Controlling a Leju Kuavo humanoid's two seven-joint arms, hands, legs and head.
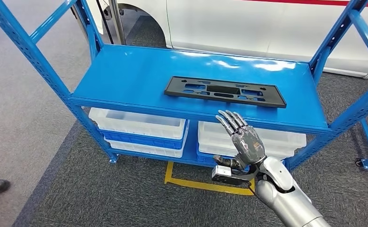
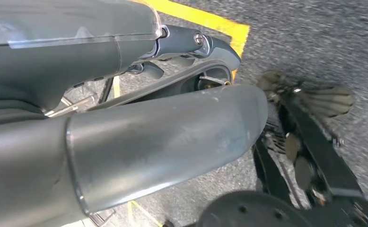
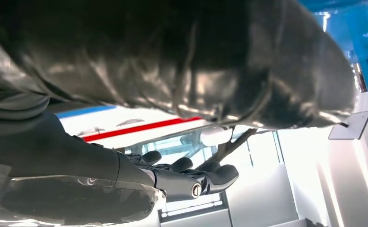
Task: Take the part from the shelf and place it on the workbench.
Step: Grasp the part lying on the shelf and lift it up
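I have the right hand (image 1: 245, 142) raised in front of the blue shelf (image 1: 125, 75), below its front edge and a little right of centre, fingers straight, slightly apart and holding nothing. The part (image 1: 225, 91), a flat black plate with cut-outs, lies along the top deck near that front edge, right of the middle, and the fingertips (image 1: 229, 116) point up at it without touching. I judge this the reach, the opening step: nothing is gripped and the workbench is not in sight. The next move calls for lifting the hand over the front edge and getting fingers under or around the plate's near long side; being so thin and flat on the deck, it may slide back rather than lift. The left hand (image 2: 196, 47) hangs over grey carpet and a yellow floor line (image 2: 210, 23); whether its fingers are curled I cannot tell. White bins (image 1: 139, 124) sit on the lower deck.
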